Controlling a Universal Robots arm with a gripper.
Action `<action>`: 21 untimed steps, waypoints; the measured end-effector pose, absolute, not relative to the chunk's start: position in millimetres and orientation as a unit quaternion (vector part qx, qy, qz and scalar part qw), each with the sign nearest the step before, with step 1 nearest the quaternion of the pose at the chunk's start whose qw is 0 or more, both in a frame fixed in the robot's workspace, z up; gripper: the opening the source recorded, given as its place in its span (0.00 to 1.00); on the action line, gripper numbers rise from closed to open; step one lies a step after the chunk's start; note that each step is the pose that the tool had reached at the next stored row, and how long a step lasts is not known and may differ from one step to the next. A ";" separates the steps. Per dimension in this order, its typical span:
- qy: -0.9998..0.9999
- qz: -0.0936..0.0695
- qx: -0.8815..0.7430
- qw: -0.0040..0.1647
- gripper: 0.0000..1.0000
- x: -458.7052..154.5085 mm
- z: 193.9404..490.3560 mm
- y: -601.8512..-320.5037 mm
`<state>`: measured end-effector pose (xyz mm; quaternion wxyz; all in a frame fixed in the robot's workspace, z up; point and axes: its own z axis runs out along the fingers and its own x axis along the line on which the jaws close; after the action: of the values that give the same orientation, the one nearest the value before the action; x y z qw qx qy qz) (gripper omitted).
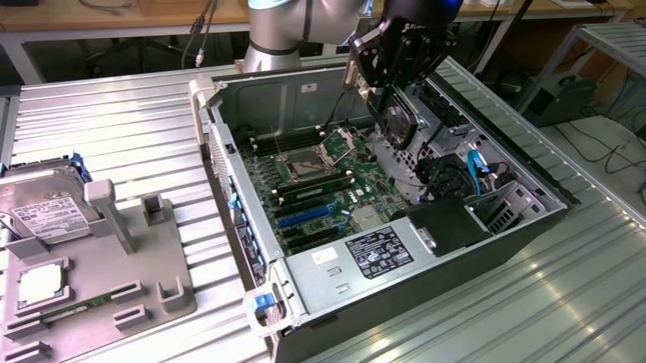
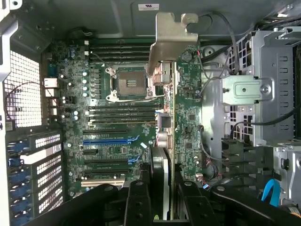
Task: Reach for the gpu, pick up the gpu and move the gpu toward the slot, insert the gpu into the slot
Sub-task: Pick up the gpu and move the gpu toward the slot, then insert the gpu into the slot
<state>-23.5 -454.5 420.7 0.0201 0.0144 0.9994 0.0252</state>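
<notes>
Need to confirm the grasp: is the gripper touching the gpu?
Touching. The wrist view shows the gripper with its black fingers pressed against both faces of the gpu, which stands edge-on between them, no gap.

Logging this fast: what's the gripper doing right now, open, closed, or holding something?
Gripper: closed, holding the gpu.

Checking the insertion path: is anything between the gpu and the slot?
Nothing visible. The fingers hold the gpu over the open case; the blue slots on the board lie bare, no cable or card across them.
</notes>
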 end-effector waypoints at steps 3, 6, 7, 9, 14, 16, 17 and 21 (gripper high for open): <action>0.999 0.025 0.014 0.020 0.28 -23.5 420.7 -454.5; 0.999 0.025 0.014 0.020 0.28 -23.5 420.6 -454.5; 0.999 0.025 0.014 0.020 0.28 -23.5 420.7 -454.5; 0.999 0.025 0.011 0.020 0.28 -23.5 420.6 -454.5; 0.999 0.026 -0.032 0.019 0.28 -23.5 420.6 -454.5; 0.998 0.026 -0.050 0.018 0.28 -23.5 420.5 -454.5; 0.998 0.027 -0.059 0.018 0.28 -23.5 420.5 -454.5; 0.994 0.027 -0.101 0.017 0.28 -23.5 420.5 -454.5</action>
<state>-23.5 -454.5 420.5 0.0170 -0.1009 0.9944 0.0274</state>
